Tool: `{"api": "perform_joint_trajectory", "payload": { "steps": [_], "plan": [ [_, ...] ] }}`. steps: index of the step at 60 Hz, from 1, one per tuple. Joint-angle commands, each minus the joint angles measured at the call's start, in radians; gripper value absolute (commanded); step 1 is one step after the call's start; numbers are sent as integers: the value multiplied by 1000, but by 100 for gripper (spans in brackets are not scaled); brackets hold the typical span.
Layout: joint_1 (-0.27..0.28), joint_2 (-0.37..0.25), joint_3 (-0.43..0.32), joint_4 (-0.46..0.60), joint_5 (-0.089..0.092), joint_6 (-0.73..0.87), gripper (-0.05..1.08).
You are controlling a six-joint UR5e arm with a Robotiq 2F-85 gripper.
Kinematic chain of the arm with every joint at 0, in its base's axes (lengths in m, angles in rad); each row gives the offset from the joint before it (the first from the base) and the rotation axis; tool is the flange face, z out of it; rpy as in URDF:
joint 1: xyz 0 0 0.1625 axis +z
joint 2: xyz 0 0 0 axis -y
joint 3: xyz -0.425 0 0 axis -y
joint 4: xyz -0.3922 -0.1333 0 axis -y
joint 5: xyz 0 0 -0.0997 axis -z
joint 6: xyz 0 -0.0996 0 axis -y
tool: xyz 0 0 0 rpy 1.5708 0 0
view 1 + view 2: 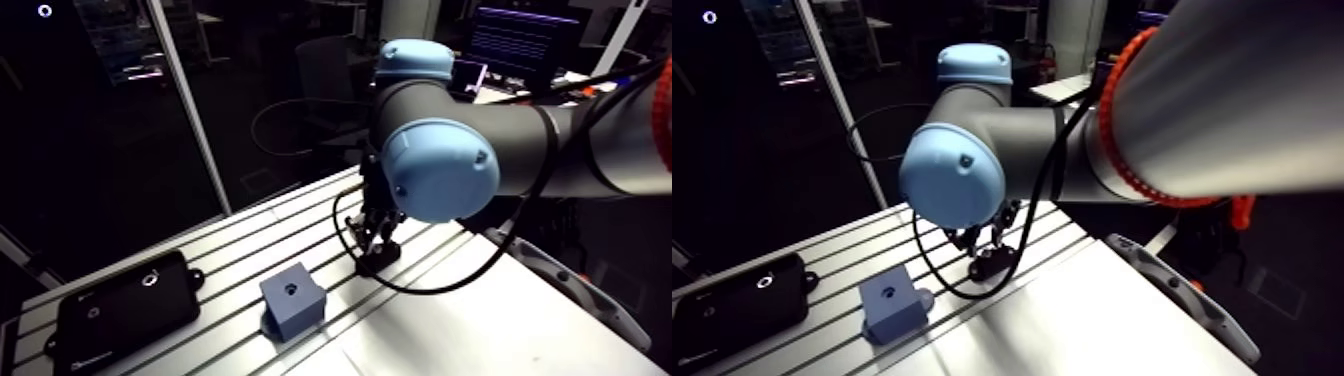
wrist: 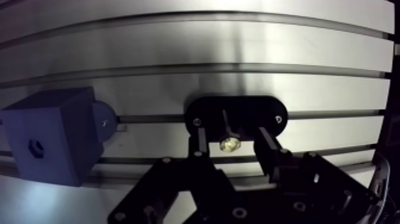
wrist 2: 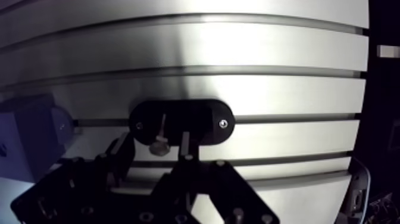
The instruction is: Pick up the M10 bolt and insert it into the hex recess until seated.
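Reaching down in the arm view, the claw (image 1: 373, 248) sits low over a small black holder (image 1: 382, 262) on the slotted tabletop (image 1: 480, 330); its fingers are too small and dark here to read. A blue block (image 1: 293, 300) stands on the tabletop beside the holder, apart from it, with a dark recess (image 1: 291, 288) in its upper face. Farther along on the same side lies a flat black box (image 1: 125, 308) with two pale rings on its lid, well apart from the block. The bolt cannot be made out from this view. In the wrist view the holder shows as a black oval plate with a screw near each end, lying across one of the tabletop's slots. The bolt (image 2: 228, 143) is on it, between the claw's two fingers (image 2: 199, 142): its bright hex head is nearest the claw and its thin shank runs away from the head over the plate's middle, though whether it lies flat or leans I cannot tell. The fingers are parted, one on each side of the head, and a gap shows between each finger and the head, so the claw grips nothing. The block is off to one side of the claw, near the holder, with a round foot (image 2: 105, 119) fixed by a screw at the block's side toward the holder. The recess shows as a dark hexagon on the block's face turned toward the camera.
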Motion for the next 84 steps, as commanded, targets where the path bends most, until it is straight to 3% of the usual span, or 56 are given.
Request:
{"api": "perform_joint_trajectory", "payload": {
  "steps": [1,84],
  "plan": [
    [0,-5,9,0,-6,-3,49],
    [1,5,8,-2,-9,-2,58]
  ]
}}
